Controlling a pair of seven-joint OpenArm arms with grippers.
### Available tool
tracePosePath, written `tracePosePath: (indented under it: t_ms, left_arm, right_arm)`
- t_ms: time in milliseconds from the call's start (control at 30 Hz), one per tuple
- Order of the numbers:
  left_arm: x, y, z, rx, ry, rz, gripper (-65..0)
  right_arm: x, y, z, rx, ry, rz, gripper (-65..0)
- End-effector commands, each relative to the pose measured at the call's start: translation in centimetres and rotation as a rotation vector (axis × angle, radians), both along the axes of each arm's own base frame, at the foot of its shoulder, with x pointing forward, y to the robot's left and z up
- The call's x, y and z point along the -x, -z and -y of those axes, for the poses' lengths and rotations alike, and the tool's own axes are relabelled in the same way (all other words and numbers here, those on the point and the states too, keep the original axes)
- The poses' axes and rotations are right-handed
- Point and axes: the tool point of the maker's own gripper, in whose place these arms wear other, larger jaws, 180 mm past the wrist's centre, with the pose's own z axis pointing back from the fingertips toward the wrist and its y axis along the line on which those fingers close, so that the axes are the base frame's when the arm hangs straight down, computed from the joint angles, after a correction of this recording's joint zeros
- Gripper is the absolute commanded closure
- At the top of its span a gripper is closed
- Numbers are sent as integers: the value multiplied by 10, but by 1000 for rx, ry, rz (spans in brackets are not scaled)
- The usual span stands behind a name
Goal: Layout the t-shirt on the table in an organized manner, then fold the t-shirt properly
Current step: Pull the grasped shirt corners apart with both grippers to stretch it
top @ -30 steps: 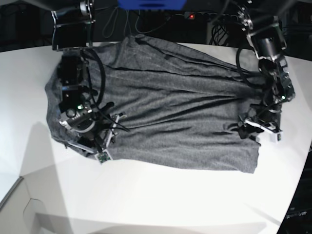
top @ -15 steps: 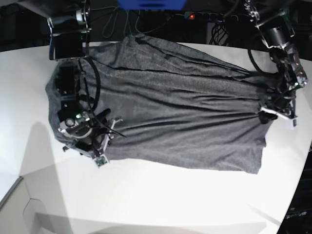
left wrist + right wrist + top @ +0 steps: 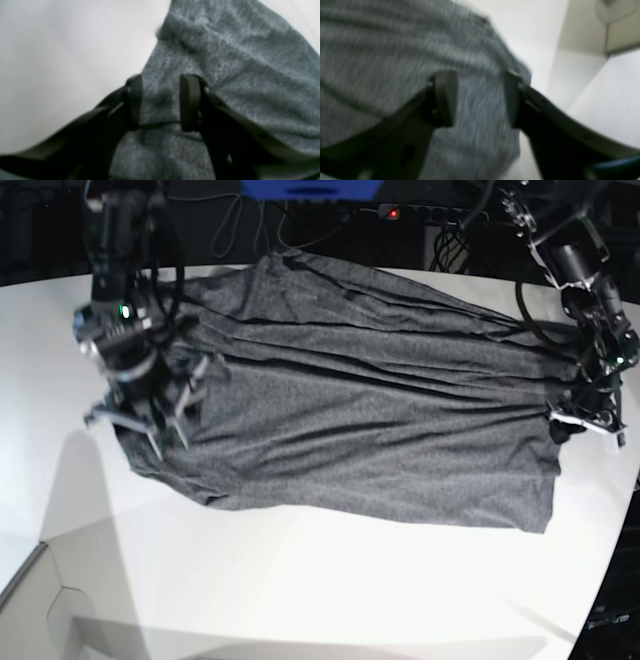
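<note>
The dark grey t-shirt (image 3: 360, 420) lies spread lengthwise across the white table (image 3: 300, 590), with long creases running toward its right end. My left gripper (image 3: 585, 420) is at that right edge. In the left wrist view it (image 3: 161, 100) is part open, with the t-shirt (image 3: 225, 62) lying flat below and between the pads. My right gripper (image 3: 135, 430) hovers over the shirt's left end. In the right wrist view, which is blurred, its jaws (image 3: 480, 100) stand open with the t-shirt (image 3: 382, 50) lying below them.
A power strip with a red light (image 3: 393, 213), cables and a blue object (image 3: 310, 188) sit in the dark area behind the table. A seam in the tabletop (image 3: 40, 570) runs across the lower left. The table's curved edge passes close to the left gripper.
The left gripper partly closed above the shirt's right edge, and the cloth shifted rightward. The right gripper opened, let go of the left end and moved up and back.
</note>
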Motion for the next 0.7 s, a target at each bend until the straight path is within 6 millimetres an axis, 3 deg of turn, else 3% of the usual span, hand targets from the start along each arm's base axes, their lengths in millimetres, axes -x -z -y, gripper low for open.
tracePosePath:
  t_ms: [0,100,167,267,500,667]
  left_arm:
    - [-15,-36,-10,-47,3,103,-243]
    - [-18,-56,-4,-81,19,155,-243]
    - [-18,-74,0,-116,32,194,-243]
    - [-4,-82,9,-158,66,169,-267]
    - [58,-64,20,-237,137,-6,-514]
    - [105,-50,5,-224,46,-59,-542]
  right_arm:
    - [7,-1,-1,-4,-7,6,-372]
    - [43,27,-3,-6,-14,-96,-444]
    - [63,40,-6,-19,-17,-143,-448]
    - [84,47,-23,-93,-31,-138,-448]
    - [111,54,-43,-184,-34,-137,-448]
    - [125,60,-46,-193,-30,-172,-448]
